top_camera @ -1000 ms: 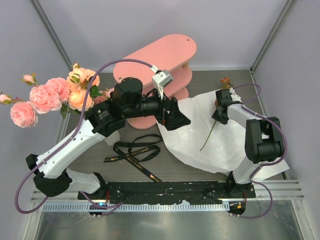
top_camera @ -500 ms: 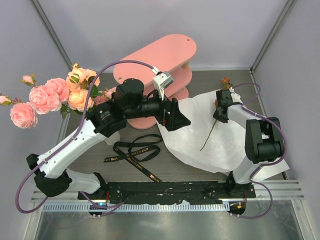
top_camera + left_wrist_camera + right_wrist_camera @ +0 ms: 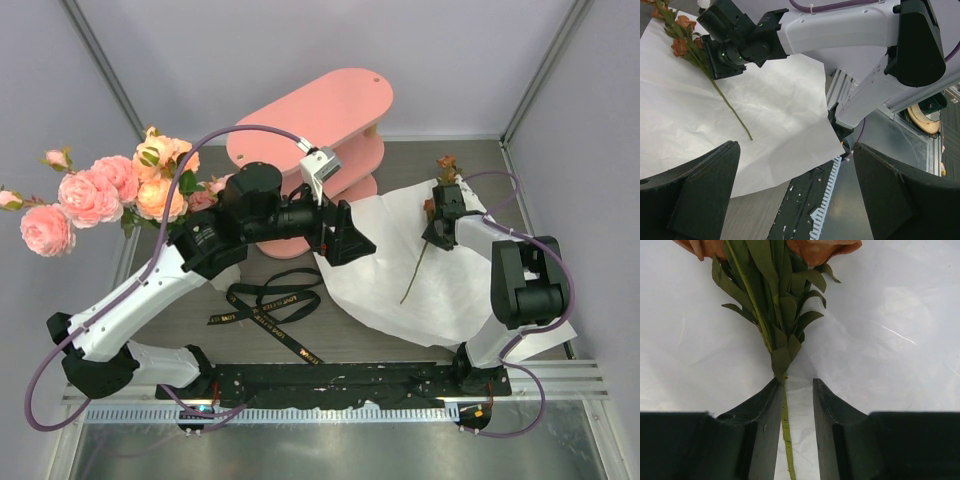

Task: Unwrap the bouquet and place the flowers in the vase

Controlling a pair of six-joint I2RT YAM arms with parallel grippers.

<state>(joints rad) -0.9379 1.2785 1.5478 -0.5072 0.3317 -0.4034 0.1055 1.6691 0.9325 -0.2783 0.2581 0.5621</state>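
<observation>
One rusty-brown flower (image 3: 447, 163) lies on the unwrapped white paper (image 3: 390, 285), its green stem (image 3: 418, 265) pointing toward the near side. My right gripper (image 3: 437, 222) is down over this stem just below the leaves. In the right wrist view the stem (image 3: 786, 432) runs between the jaws against the left finger (image 3: 762, 415), and my right gripper (image 3: 794, 382) is open with a gap beside the stem. My left gripper (image 3: 360, 243) hovers wide open over the paper's left edge, holding nothing (image 3: 800, 200). Pink and peach flowers (image 3: 95, 195) stand at the far left. The vase is hidden.
A pink oval three-tier shelf (image 3: 310, 120) stands at the back centre, behind the left arm. A black ribbon (image 3: 270, 305) lies loose on the table near the left of the paper. The left wrist view shows the right arm (image 3: 850, 35) over the paper (image 3: 780, 110).
The right gripper and the brown flower have barely moved. The left gripper has drawn back a little to the left, still open.
</observation>
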